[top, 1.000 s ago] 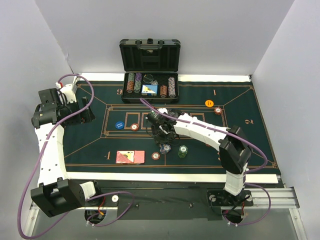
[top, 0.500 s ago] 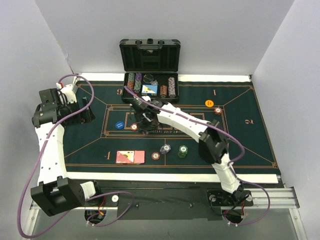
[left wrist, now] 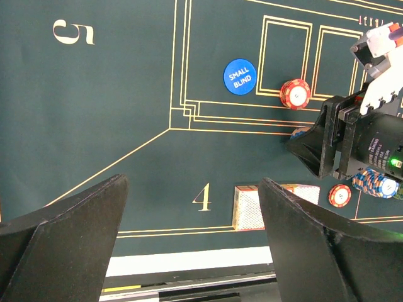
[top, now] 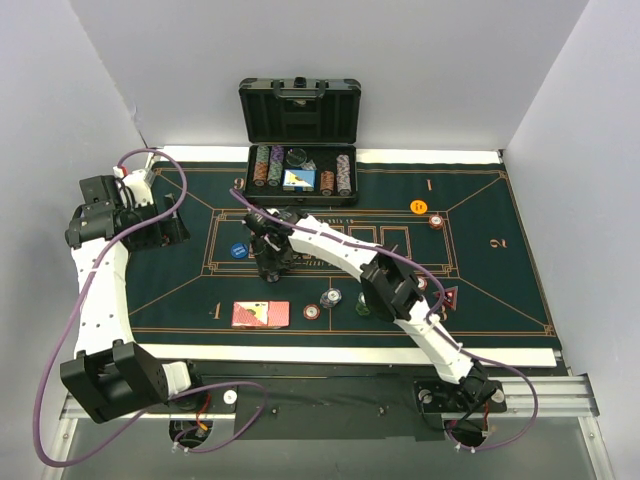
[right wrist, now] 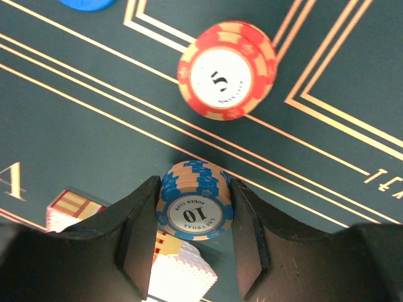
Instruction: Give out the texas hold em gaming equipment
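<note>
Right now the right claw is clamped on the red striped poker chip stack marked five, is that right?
Not quite. The right claw is clamped on the blue-and-tan striped poker chip stack marked ten. The red striped poker chip stack marked five lies free on the green felt beyond the claw's tips. The right wrist view shows it.

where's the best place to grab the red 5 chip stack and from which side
Take the red 5 chip stack across its round rim, straight down from above: it lies flat on the felt, low and round, with bare felt either side.
</note>
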`<control>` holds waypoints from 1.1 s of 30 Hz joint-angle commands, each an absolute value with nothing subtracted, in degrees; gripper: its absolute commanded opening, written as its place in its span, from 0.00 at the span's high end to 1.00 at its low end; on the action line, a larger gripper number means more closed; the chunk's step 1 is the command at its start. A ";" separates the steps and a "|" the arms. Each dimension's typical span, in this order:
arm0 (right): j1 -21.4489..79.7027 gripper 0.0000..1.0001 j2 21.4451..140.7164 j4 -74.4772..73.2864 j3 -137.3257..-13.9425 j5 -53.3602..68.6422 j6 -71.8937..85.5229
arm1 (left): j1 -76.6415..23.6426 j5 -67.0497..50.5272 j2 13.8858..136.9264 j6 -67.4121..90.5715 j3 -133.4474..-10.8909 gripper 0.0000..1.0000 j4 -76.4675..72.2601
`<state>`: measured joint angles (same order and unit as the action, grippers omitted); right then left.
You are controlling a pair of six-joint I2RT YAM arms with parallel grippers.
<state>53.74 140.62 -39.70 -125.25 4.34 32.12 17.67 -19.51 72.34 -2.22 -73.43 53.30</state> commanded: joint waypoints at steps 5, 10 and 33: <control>54.84 0.73 143.96 -36.74 -132.45 7.03 34.01 | 18.19 -19.69 73.65 -2.99 -75.85 0.04 50.54; 54.93 0.72 146.33 -35.16 -133.42 6.68 34.19 | 18.19 -19.60 74.18 -2.99 -75.59 0.04 50.10; 55.55 0.43 138.62 -34.98 -127.80 3.87 32.35 | 18.28 -20.04 73.22 -2.64 -76.99 0.04 51.24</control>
<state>54.85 145.51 -32.01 -130.56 6.31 33.85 17.74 -19.53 75.11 -2.22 -73.49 52.29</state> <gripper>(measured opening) 0.571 0.957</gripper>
